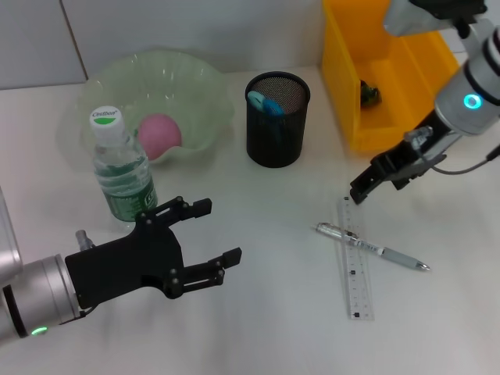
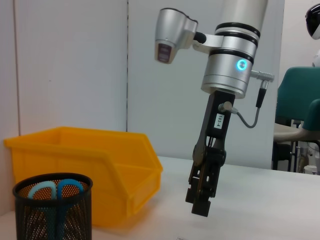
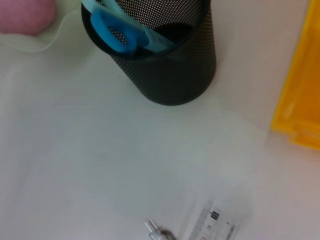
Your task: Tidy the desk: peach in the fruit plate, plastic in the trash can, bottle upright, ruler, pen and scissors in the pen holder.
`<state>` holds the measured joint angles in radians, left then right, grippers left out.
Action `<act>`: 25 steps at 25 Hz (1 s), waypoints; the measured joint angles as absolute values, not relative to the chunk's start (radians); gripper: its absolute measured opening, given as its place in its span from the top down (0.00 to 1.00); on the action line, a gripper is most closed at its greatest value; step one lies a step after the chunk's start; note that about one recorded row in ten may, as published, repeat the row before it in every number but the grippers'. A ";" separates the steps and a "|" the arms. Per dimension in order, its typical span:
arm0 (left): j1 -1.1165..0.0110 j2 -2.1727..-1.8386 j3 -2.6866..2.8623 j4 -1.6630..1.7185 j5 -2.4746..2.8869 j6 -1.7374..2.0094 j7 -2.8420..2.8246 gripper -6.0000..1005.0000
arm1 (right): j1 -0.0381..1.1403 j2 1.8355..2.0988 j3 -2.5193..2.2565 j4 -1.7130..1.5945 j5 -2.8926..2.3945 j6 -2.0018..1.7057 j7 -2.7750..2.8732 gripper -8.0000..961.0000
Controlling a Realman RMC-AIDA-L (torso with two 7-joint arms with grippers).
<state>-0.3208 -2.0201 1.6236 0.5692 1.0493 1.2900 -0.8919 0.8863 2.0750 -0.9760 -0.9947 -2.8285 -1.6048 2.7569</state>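
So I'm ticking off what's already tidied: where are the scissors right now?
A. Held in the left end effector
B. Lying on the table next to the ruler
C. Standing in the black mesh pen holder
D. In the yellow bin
C: the blue-handled scissors poke out of the pen holder, while only the pen and ruler lie on the table.

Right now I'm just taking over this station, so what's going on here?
The robot is tidying a desk. The peach sits in the fruit plate, the bottle stands upright, and scissors are in the pen holder. The right gripper hovers above the pen and ruler; the left gripper waits open.
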 joint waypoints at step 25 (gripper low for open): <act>-0.324 -2.013 1.612 0.581 1.132 1.323 -0.909 0.17 | 0.961 2.077 -1.060 -0.855 -2.843 -1.510 2.932 0.16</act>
